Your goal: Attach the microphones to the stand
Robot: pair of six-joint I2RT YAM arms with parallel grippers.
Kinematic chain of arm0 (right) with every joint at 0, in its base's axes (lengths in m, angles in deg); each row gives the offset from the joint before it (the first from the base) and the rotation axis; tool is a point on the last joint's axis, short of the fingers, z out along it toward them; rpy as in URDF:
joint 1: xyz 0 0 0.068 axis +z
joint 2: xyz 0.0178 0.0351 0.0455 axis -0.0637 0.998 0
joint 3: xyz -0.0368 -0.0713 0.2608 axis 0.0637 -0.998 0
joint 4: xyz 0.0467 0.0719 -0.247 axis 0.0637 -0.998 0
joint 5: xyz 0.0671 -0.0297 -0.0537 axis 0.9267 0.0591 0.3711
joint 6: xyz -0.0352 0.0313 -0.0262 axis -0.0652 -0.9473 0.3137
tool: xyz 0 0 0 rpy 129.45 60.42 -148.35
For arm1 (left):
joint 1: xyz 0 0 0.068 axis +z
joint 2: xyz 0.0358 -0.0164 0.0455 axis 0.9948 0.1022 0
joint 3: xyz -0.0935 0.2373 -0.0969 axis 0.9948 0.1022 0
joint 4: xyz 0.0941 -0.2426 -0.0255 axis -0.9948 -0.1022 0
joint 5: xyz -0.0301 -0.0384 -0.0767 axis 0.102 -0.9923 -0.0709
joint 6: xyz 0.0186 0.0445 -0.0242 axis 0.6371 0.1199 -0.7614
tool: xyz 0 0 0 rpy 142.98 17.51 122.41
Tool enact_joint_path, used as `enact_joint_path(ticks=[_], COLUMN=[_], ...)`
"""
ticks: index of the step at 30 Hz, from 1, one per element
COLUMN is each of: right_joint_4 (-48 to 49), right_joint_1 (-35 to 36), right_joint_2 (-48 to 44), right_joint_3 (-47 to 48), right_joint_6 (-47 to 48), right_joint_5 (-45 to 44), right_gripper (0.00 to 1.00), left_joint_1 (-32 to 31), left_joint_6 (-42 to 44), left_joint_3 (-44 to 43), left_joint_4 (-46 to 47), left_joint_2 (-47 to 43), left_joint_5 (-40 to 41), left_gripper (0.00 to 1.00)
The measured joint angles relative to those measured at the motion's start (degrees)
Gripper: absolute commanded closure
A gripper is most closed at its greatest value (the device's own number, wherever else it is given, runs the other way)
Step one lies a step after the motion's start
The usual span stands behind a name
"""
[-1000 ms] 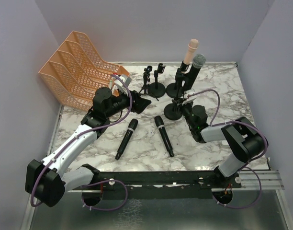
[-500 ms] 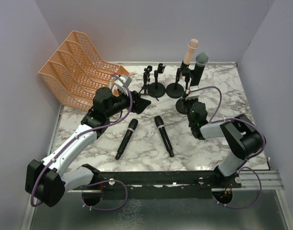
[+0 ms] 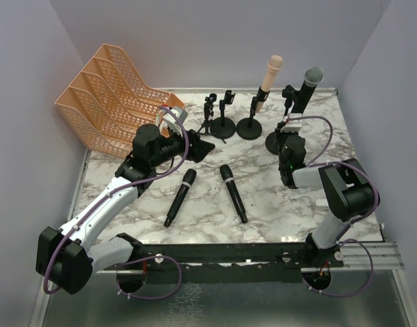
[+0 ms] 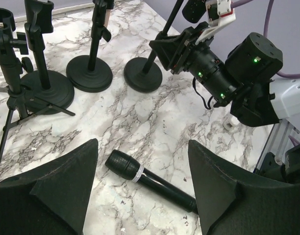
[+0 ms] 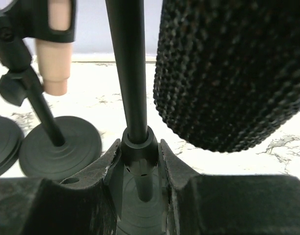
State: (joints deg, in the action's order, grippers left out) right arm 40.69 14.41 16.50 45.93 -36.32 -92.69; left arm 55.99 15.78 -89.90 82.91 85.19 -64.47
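Note:
My right gripper (image 3: 287,129) (image 5: 139,152) is shut on the lower pole collar of a black stand (image 3: 274,142) (image 5: 130,58) at the back right. That stand carries the microphone with the grey mesh head (image 3: 311,77) (image 5: 228,68). The pale pink microphone (image 3: 273,70) (image 5: 54,58) sits clipped in the neighbouring stand (image 3: 249,128). Two black microphones (image 3: 180,197) (image 3: 233,193) lie flat mid-table. My left gripper (image 3: 199,149) (image 4: 142,164) hangs open above the table. One black microphone (image 4: 150,180) lies below, between its fingers (image 4: 62,191).
Two more stands, a tripod (image 3: 209,110) and a round-based one (image 3: 224,125), hold no microphone at the back centre. An orange mesh file rack (image 3: 110,95) fills the back left corner. Purple walls close in the table on three sides.
My right gripper has dragged the stand with the grey-headed microphone to the right and back, away from the pink microphone's stand. The left arm has stayed still.

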Motion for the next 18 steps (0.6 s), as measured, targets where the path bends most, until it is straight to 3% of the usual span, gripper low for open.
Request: enact_joint_path(ticks=[11, 18], right_joint_4=[-2.1, -5.3], right_joint_1=[-4.9, -5.0], right_joint_2=[4.2, 5.4], right_joint_3=[5.4, 7.6], right_joint_6=[-7.1, -8.4], right_joint_5=[3.6, 5.1], right_gripper=[0.86, 0.78], left_joint_1=[0.0, 0.0], left_joint_6=[0.0, 0.0], left_joint_3=[-0.1, -0.1], left_joint_4=[0.0, 0.0], left_joint_2=[0.6, 0.9], left_joint_5=[-0.8, -1.1], left_gripper=[0.24, 0.22])
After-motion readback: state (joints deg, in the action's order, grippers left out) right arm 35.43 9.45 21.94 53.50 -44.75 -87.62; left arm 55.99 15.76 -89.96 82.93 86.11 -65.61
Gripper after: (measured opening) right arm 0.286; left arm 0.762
